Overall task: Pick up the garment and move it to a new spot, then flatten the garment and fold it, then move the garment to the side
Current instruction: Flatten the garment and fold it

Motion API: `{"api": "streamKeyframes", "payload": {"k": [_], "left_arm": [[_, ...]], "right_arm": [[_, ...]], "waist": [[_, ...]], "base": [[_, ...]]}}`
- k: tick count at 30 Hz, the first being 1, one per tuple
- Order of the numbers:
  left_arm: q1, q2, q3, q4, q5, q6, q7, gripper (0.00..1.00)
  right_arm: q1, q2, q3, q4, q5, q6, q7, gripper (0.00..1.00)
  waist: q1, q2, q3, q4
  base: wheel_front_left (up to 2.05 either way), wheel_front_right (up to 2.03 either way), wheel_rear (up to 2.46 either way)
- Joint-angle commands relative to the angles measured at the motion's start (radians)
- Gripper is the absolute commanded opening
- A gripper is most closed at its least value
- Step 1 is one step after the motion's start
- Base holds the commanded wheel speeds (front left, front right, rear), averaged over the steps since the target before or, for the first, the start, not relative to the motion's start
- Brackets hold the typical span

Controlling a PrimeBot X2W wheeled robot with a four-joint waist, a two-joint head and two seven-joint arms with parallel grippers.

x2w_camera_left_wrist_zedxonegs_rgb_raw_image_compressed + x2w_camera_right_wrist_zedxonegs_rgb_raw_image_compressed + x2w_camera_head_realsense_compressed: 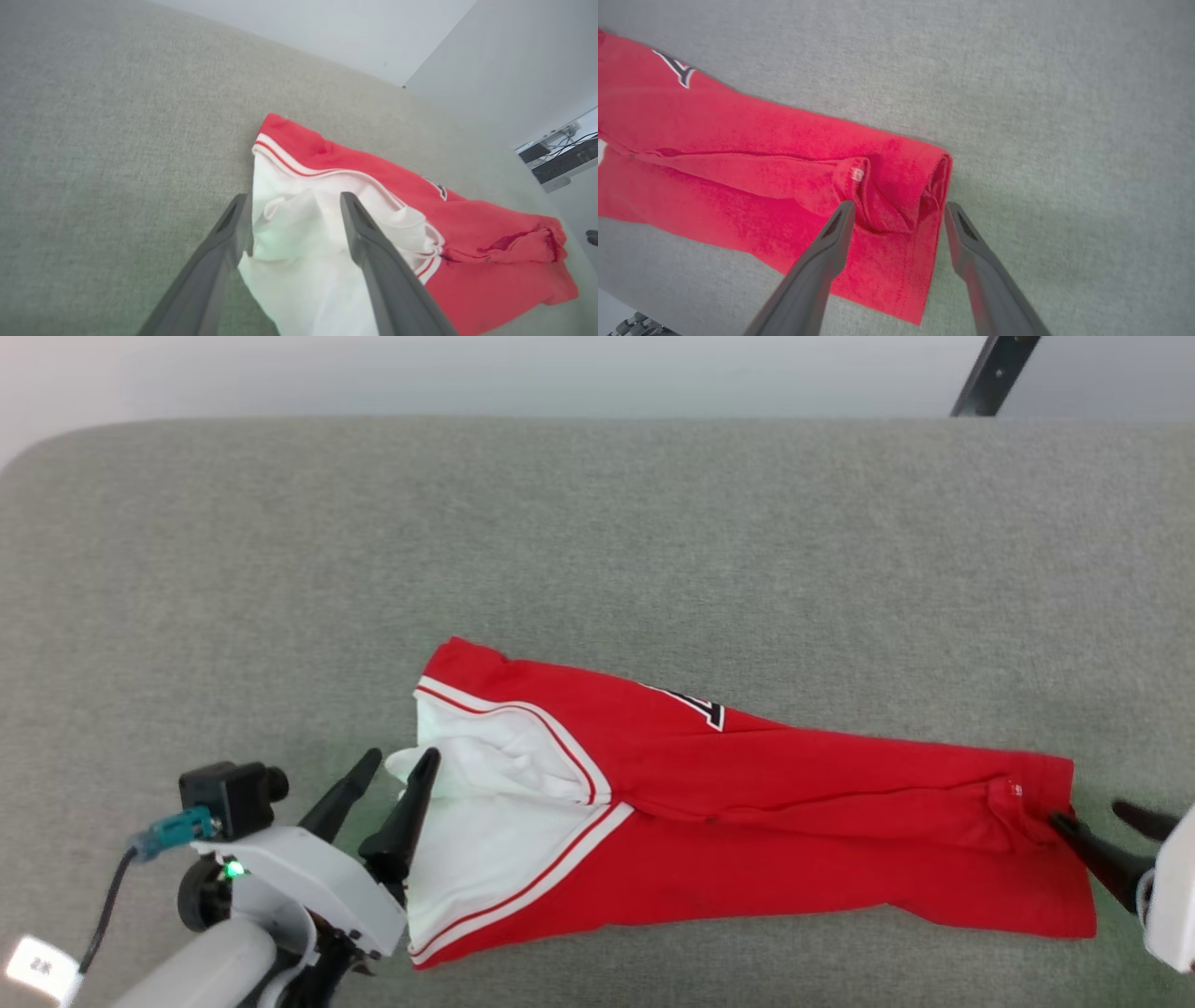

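Garment [747,803], a red jersey-style T-shirt with white sleeves and red-and-white striped trim, lies bunched into a long band on the grey fabric-covered surface [597,523], white sleeve end toward the robot's left and red hem toward its right. Left gripper [402,756] stands with its fingers apart, straddling a puckered fold of white sleeve. Right gripper [1088,814] is likewise spread, with one finger on either side of the rolled hem edge. Black white-outlined lettering [702,707] partly shows at the far fold.

Nothing legible anywhere. On the garment [794,784], just a corner of black, white-outlined lettering [705,709] showing past a fold, too partial to read. Small white tag [857,175] near the hem, unreadable. White label [37,968] with blurred dark marks at lower left.
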Motion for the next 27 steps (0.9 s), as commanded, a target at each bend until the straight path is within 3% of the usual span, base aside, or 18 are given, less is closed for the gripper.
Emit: {"api": "streamKeyframes", "payload": {"k": [1, 9, 17, 27], "left_arm": [[0.038, -0.023, 0.043, -0.018, 0.024, 0.008, -0.006, 1.0], [0.2, -0.125, 0.214, -0.052, 0.153, 0.007, -0.004, 1.0], [0.296, -0.22, 0.32, -0.049, 0.31, -0.016, -0.004, 1.0], [0.357, -0.321, 0.469, -0.087, 0.645, -0.039, -0.004, 1.0]], "right_arm": [[0.027, 0.0, -0.018, 0.01, 0.01, -0.001, 0.015, 1.0], [0.085, -0.004, -0.082, 0.05, 0.031, -0.001, 0.083, 1.0], [0.093, 0.001, -0.151, 0.107, 0.026, -0.001, 0.172, 1.0], [0.038, 0.036, -0.184, 0.173, -0.009, -0.001, 0.251, 1.0]], "waist": [[0.0, 0.0, -0.022, 0.023], [0.0, 0.0, -0.035, 0.068], [0.0, 0.0, -0.044, 0.118], [0.0, 0.0, -0.042, 0.16]], "base": [[0.0, 0.0, 0.0], [0.0, 0.0, 0.0], [0.0, 0.0, 0.0], [0.0, 0.0, 0.0]]}}
